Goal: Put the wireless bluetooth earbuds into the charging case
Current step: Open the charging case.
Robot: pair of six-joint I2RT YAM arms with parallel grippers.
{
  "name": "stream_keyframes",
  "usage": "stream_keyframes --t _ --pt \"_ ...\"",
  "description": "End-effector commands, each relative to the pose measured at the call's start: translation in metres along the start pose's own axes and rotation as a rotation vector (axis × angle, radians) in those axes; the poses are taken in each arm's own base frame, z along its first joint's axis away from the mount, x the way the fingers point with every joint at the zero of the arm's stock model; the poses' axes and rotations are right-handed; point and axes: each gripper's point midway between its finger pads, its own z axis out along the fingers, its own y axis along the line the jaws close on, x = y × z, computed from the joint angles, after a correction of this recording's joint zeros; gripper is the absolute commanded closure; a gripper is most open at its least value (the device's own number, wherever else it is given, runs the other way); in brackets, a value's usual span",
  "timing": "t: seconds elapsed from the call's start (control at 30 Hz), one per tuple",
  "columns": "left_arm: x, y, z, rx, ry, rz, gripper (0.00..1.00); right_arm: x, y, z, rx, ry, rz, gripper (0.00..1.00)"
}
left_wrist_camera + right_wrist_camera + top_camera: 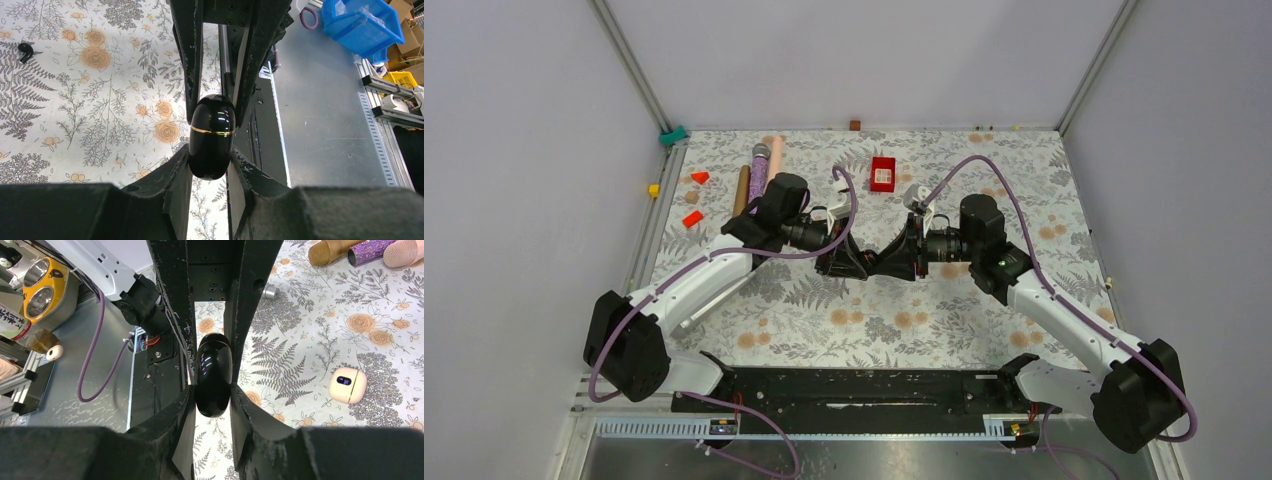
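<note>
A glossy black charging case [211, 131] with a thin gold band hangs above the floral table, pinched from both ends. My left gripper [210, 156] is shut on its near end, and the right arm's fingers [192, 75] clamp it from the opposite side. In the right wrist view the same case [214, 374] sits between my right gripper [212, 392], also shut on it. From above, the left gripper [854, 263] and right gripper [902, 258] meet tip to tip at mid-table, hiding the case. One black earbud [24, 50] lies on the cloth, far from the case.
A whitish case [348, 385] with a small display lies on the cloth. Toy microphones [759, 175] lie at the back left, with red and orange blocks [692, 218] beside them. A red box [883, 173] sits at the back centre. A small silver cylinder [271, 291] stands nearby.
</note>
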Motion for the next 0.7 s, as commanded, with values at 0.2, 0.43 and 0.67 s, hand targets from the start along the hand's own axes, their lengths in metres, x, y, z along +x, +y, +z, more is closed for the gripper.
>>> stream_keyframes --t 0.2,0.43,0.67 --pt "-0.010 -0.013 0.000 0.074 -0.030 0.054 0.85 -0.020 -0.011 -0.014 0.087 -0.044 -0.088 0.56" --pt "-0.010 -0.014 -0.001 0.077 -0.029 0.056 0.88 -0.024 -0.015 -0.018 0.110 -0.054 -0.094 0.53" --pt "-0.011 -0.014 -0.001 0.079 -0.028 0.053 0.92 -0.030 -0.029 -0.024 0.206 -0.064 -0.118 0.53"
